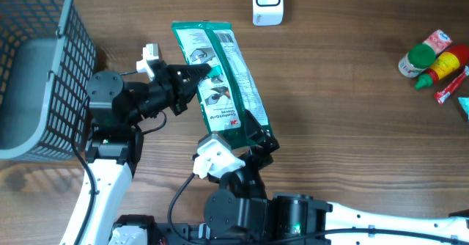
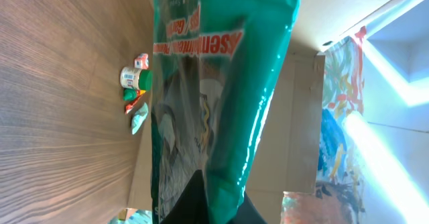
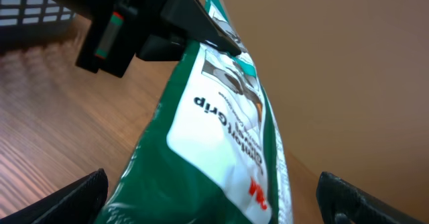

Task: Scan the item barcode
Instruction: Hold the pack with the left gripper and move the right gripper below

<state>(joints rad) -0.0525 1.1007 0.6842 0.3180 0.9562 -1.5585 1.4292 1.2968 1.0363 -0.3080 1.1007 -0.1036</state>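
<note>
While my left gripper [image 1: 204,73] pinches the green 3M package [image 1: 229,58] at overhead centre, my right gripper [image 3: 214,192] has its fingers spread astride the package's lower end.

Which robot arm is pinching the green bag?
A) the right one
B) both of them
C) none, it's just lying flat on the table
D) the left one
D: the left fingers are shut on the edge of the green bag and hold it up off the table, while the right fingers stand wide open on either side of it.
</note>
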